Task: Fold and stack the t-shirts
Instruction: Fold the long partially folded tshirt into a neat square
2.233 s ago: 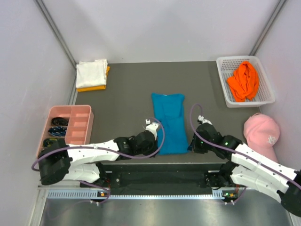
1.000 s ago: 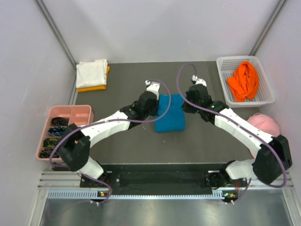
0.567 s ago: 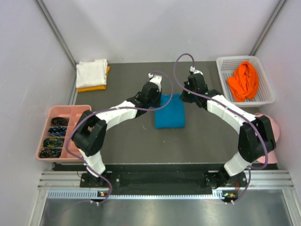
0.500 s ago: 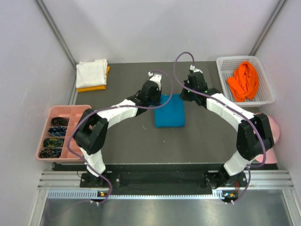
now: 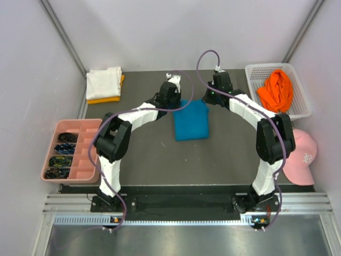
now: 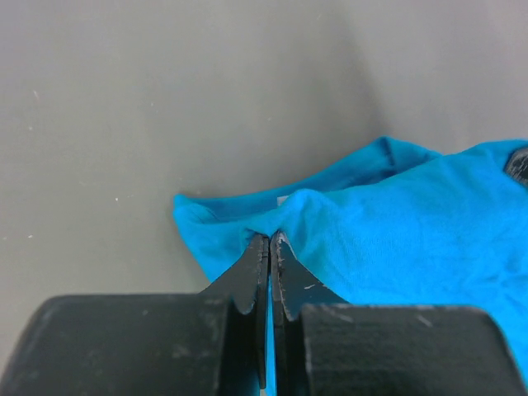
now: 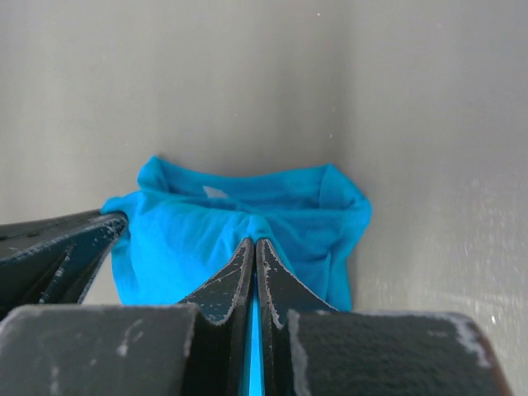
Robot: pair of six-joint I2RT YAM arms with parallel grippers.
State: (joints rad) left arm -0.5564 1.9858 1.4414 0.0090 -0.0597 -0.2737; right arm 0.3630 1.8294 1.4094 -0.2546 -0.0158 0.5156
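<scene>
A teal-blue cloth t-shirt, folded over on itself, lies in the middle of the dark grey table mat. The left gripper is pressed together on the shirt's far left corner, with a fold of cloth pinched between its jaws. The right gripper pinches the far right corner in the same way. At the far left, a folded white t-shirt lies on a yellow-orange t-shirt. A crumpled bright orange t-shirt lies in the white plastic basket at the far right.
</scene>
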